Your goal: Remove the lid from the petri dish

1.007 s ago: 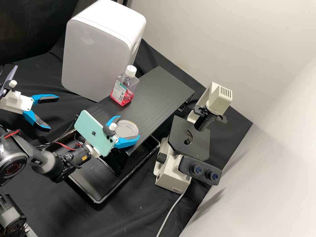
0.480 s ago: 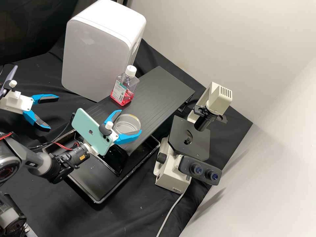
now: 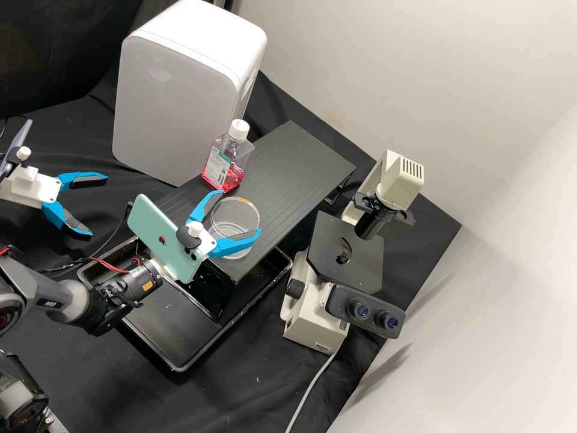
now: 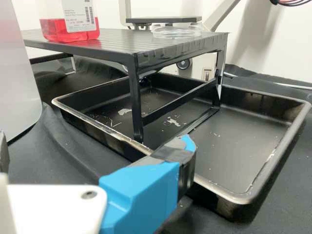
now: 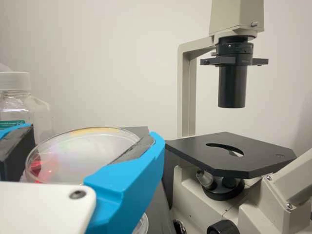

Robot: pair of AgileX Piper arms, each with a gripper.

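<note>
Hanging left of the rack (image 3: 288,168), L gripper (image 3: 96,204) has jaws wide apart, empty, prob. kept out of the way. R gripper (image 3: 237,213) jaws pinch lid (image 5: 83,151) by its rim, just above dish base (image 4: 176,31) on rack's near end, so it clears.

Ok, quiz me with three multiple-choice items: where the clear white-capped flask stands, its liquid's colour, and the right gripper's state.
1. The clear white-capped flask stands: A on the black ribbed platform; B in the tray; C on the microscope.
2. Its liquid is: A green; B red; C blue.
3. The right gripper is: A open; B shut on the clear round lid; C shut on the flask.
A, it rests on the slats; B, red shows at its bottom; B, it clamps the lid.
</note>
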